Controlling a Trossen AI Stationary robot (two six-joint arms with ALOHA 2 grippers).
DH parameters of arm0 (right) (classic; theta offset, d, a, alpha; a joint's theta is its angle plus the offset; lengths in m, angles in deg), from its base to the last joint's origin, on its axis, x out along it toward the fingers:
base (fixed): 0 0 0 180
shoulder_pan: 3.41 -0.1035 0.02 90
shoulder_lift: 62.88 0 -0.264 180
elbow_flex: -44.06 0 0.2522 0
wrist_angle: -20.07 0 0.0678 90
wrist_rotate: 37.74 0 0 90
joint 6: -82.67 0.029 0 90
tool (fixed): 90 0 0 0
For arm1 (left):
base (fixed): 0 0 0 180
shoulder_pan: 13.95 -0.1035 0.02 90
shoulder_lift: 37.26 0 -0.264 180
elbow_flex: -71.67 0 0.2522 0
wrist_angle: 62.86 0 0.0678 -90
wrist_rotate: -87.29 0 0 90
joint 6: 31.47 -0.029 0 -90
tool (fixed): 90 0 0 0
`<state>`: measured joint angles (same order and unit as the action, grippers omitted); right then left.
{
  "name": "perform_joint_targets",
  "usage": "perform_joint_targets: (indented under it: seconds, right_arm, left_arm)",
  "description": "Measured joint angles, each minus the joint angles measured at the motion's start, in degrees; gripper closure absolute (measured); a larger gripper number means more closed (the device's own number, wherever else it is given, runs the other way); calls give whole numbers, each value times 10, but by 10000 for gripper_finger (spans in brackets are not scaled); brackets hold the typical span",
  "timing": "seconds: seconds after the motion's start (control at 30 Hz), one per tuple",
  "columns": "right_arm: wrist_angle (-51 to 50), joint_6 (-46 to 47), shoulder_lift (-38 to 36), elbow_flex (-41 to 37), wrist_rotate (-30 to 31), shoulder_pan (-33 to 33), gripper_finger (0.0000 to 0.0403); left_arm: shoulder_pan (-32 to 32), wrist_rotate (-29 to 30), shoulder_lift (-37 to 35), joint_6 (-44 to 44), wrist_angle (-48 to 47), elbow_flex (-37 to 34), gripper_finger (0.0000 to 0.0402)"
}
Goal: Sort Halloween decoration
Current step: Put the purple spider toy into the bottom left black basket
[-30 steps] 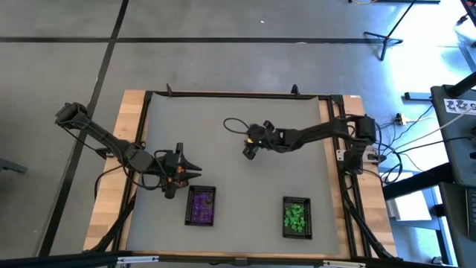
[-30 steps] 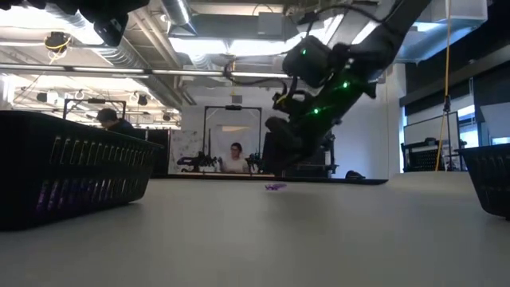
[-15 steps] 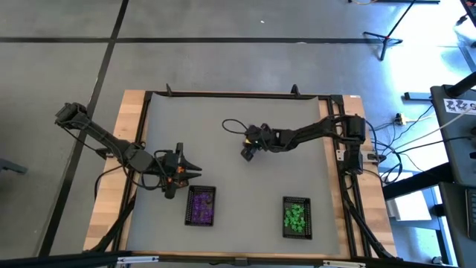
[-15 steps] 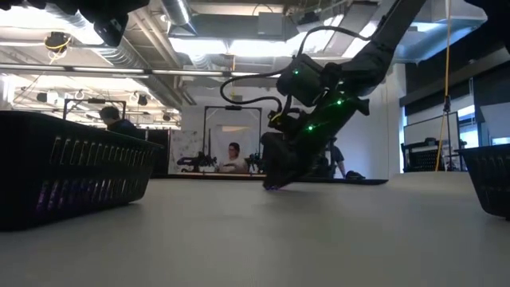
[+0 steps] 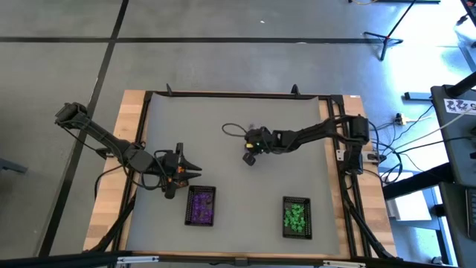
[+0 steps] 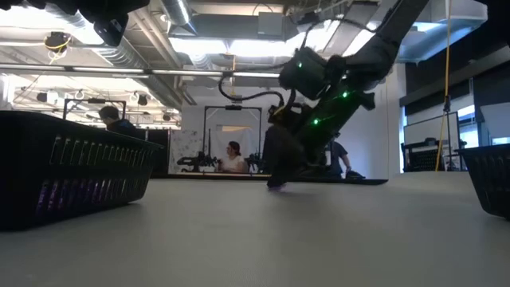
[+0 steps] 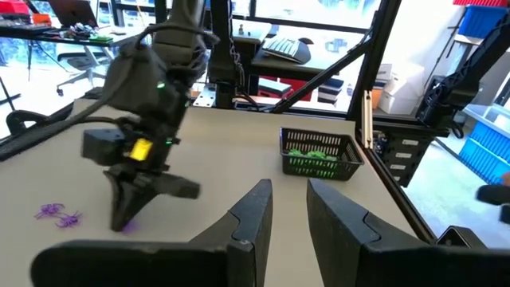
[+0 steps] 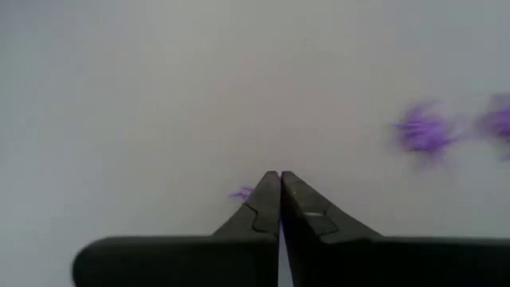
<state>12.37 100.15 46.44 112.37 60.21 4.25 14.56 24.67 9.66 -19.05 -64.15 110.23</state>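
Purple trinket (image 8: 241, 193) pinched at table centre: right gripper (image 8: 280, 179) has its fingers pressed together on it, tips at the surface. Two more purple pieces (image 8: 424, 127) lie nearby. Left gripper (image 7: 283, 195) waits part-open beside the purple tray (image 5: 200, 206). Next: lift cleanly, carry near-left to that tray.

Ceiling lights (image 6: 239, 44) glared overhead in the low view. The purple trinkets (image 8: 422, 127) looked blurred. Blue-white glare fell across the floor (image 5: 416, 45).
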Motion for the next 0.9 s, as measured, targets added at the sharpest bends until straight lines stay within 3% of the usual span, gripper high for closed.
perform_joint_targets:
  seconds: [0.3, 0.5, 0.7, 0.9]
  right_arm:
    - [35, -29, -60, 11, 12, -61, 402]
    - [44, -57, -69, 68, 11, -121, 402]
    - [94, -100, -42, 142, -16, -194, 403]
    - [83, -139, 6, 217, -17, -242, 403]
  left_arm:
    - [0, 0, 0, 0, -1, 0, 327]
    - [0, 0, 0, 0, 0, 0, 327]
    - [0, 0, 0, 0, -1, 0, 327]
    - [0, 0, 0, 0, -1, 0, 327]
